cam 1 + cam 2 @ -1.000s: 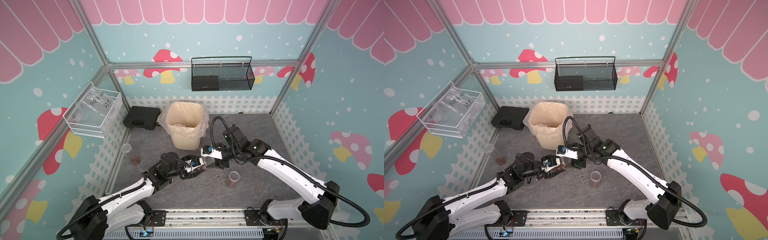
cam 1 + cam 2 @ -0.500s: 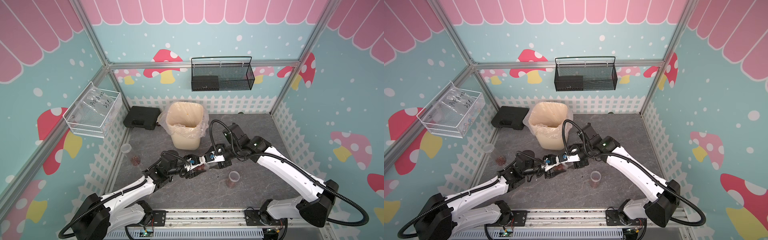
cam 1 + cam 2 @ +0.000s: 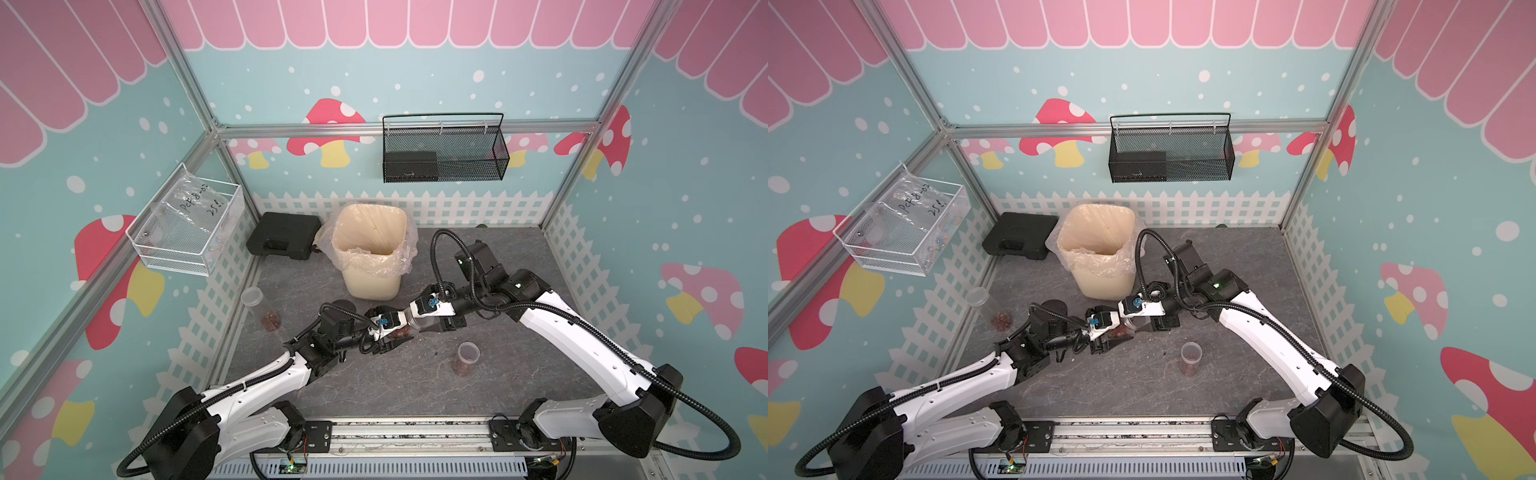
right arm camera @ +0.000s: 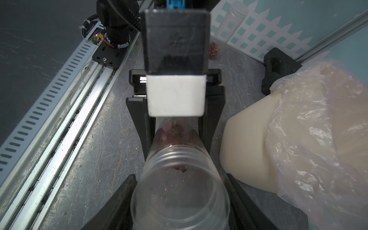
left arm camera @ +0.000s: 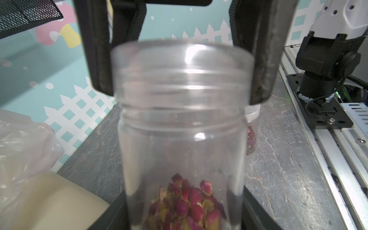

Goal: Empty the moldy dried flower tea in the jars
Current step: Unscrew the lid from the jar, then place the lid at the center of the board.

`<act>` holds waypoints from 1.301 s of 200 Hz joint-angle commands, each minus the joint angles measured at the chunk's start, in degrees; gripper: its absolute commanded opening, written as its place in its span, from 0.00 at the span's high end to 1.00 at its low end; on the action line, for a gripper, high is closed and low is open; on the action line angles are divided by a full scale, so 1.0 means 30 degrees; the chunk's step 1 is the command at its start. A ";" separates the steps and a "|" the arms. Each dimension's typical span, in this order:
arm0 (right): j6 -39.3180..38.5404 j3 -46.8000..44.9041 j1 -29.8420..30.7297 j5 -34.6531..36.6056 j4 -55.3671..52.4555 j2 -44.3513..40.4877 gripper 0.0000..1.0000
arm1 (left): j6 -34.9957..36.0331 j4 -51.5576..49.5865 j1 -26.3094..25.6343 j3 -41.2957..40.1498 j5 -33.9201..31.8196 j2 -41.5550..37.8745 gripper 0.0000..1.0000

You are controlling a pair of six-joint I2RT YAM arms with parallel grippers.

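One jar (image 5: pixel 181 139) in left gripper (image 5: pixel 183 221), right gripper (image 5: pixel 181 97)

Jar (image 5: pixel 181 123) clear glossy plastic; bin liner (image 4: pixel 318 129) crinkled film; tabletop (image 3: pixel 374 382) matt.

Grey stone-look surface (image 3: pixel 519 257) edged by white picket-fence print, cream bin (image 3: pixel 370 282) with a clear plastic liner stood toward the back, black case (image 3: pixel 282 241) lay just beside it, clear jar (image 3: pixel 259 309) of reddish dried buds (image 3: pixel 270 322) stood by the left fence, second jar (image 3: pixel 465 359) stood well apart, front right.
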 commanded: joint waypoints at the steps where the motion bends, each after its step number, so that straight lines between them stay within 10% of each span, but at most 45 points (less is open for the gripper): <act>1: 0.0873 0.1095 -0.0512 -0.0748 0.2164 -0.0606 0.89 | 0.0837 -0.1281 -0.0325 -0.0763 0.0201 -0.0110 0.89; 138: 1.2191 -0.3827 -0.2891 0.5683 0.7939 -0.1856 0.80 | -0.0997 0.2616 -0.0334 -0.2520 -0.3124 -0.2607 0.89; 260: 2.1021 -0.4917 -0.4408 0.9895 0.9006 0.5374 0.72 | -0.1461 0.2929 -0.0353 -0.2411 -0.3630 -0.3856 0.89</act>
